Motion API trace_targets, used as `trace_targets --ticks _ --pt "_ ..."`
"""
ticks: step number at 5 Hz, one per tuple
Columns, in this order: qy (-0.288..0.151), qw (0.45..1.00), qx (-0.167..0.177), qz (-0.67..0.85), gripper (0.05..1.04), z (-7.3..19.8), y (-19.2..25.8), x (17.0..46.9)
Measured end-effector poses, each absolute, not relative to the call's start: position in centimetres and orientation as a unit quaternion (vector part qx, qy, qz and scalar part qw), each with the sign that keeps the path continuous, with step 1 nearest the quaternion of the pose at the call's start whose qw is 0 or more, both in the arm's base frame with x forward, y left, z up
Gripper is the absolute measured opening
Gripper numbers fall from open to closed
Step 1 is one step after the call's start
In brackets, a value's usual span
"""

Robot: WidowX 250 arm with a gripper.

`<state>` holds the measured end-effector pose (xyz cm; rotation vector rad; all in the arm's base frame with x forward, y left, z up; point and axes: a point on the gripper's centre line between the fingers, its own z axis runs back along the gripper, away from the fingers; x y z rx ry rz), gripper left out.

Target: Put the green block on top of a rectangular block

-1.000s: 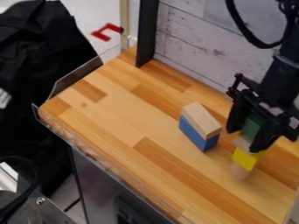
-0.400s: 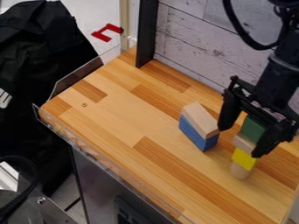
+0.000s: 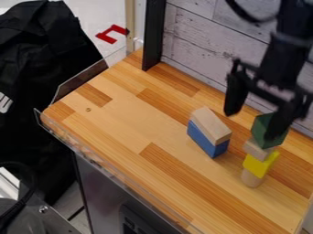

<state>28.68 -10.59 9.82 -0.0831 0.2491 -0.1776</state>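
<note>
The black claw point(image 3: 256, 119) hung over the right side of the frame, a little above the middle, with the arm point(image 3: 281, 55) coming down to it from the upper right corner. From where I stood its two fingers were spread wide, and it had hold of nothing. One finger was out to the left, well clear of the blocks; the other came down in front of the green block point(image 3: 261, 129), hiding part of it, and I couldn't tell whether it touched.

The green block sat at the top of a small tower toward the lower right, resting on a plain wooden block point(image 3: 257, 150). Under that was a yellow block point(image 3: 260, 164), set at a tilt to my eye, and at the foot a rounded wooden piece point(image 3: 251, 178) stood on the wooden tabletop point(image 3: 122, 123).

Just left of the tower, right of the frame's centre, a blue block point(image 3: 207, 140) stood with a pale wooden block point(image 3: 209, 125) lying along its top. A whitewashed plank wall point(image 3: 207, 45) rose behind the table, with a black post point(image 3: 153, 36) near the top centre. Black cloth point(image 3: 49, 55) hung down the left side, and a red shape point(image 3: 112, 34) showed at upper left.
</note>
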Motion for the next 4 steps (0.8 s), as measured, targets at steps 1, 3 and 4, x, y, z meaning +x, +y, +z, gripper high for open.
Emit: trace_targets --ticks 1,3,4 --pt "0.076 0.992 -0.074 -0.073 0.999 13.9 -9.4 29.4" --pt "0.071 0.995 -0.061 -0.028 0.999 14.4 -3.9 30.3" --pt "0.066 0.998 -0.02 -0.001 0.999 13.3 -1.5 30.6"
